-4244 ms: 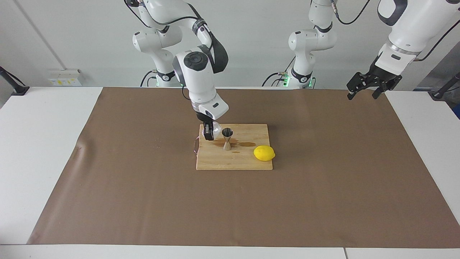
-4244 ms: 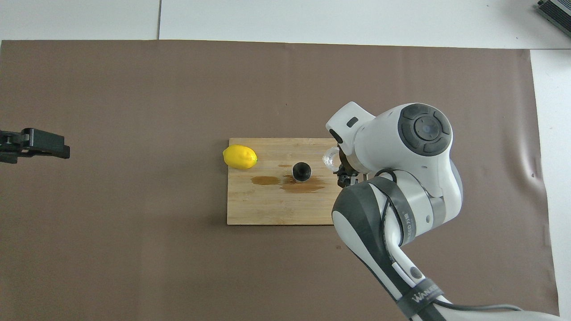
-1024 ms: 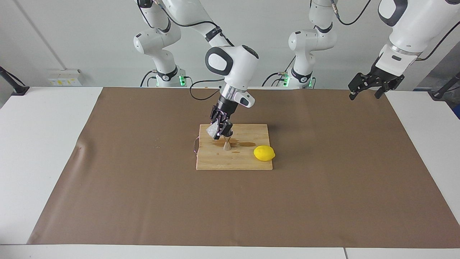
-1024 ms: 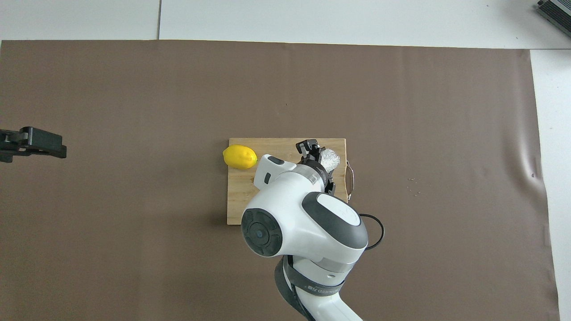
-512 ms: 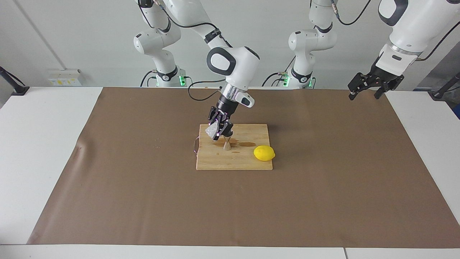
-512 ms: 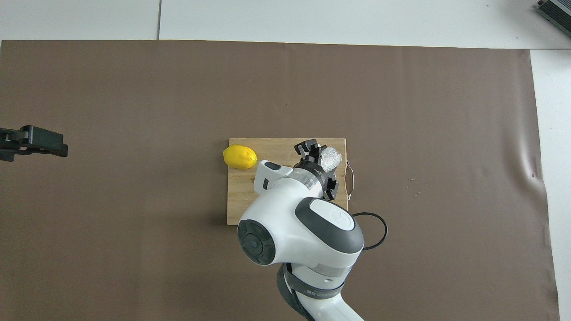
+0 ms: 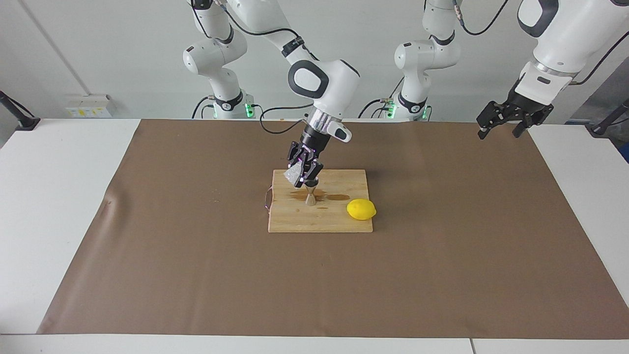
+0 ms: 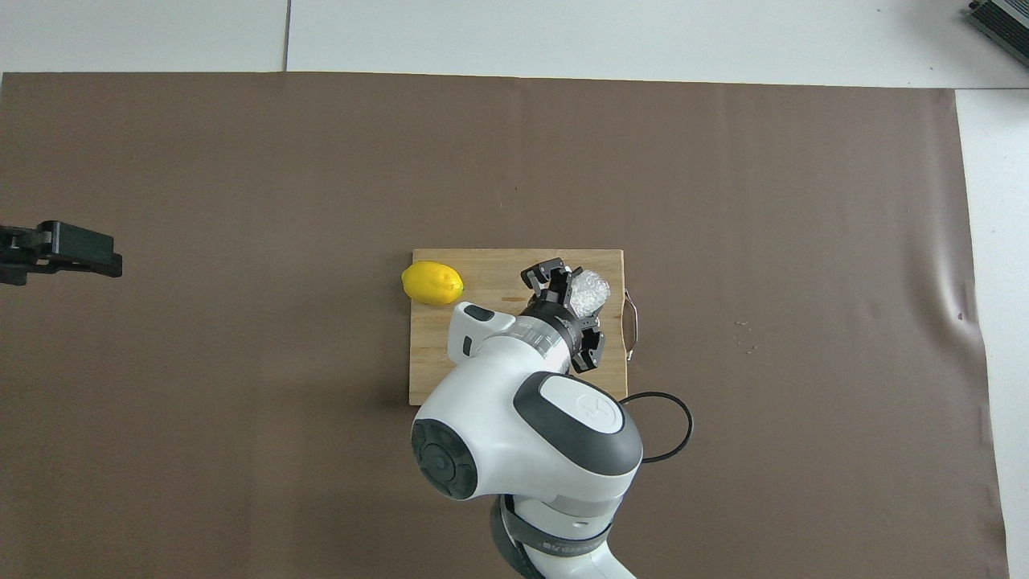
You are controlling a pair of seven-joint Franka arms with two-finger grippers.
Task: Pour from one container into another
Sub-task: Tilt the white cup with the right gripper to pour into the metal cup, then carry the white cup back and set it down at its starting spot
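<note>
My right gripper (image 7: 300,175) is shut on the small white textured cup (image 7: 293,173) and holds it tilted just above the steel jigger (image 7: 311,196). The jigger stands upright on the wooden cutting board (image 7: 319,221), and the gripper covers its top cone. In the overhead view the cup (image 8: 591,290) shows beside the right gripper (image 8: 574,293), while the arm hides the jigger. My left gripper (image 7: 506,119) hangs open and waits over the edge of the brown mat at the left arm's end of the table, and it shows in the overhead view too (image 8: 60,249).
A yellow lemon (image 7: 361,209) lies on the board's corner toward the left arm's end. Brown wet stains (image 7: 338,197) mark the board beside the jigger. A metal loop handle (image 7: 267,199) sticks out of the board's other end. A brown mat (image 7: 196,255) covers the table.
The right gripper has risen slightly with the tilted cup and shifted a little over the jigger. Earlier the cup was held upright beside the jigger. The left arm has hardly moved.
</note>
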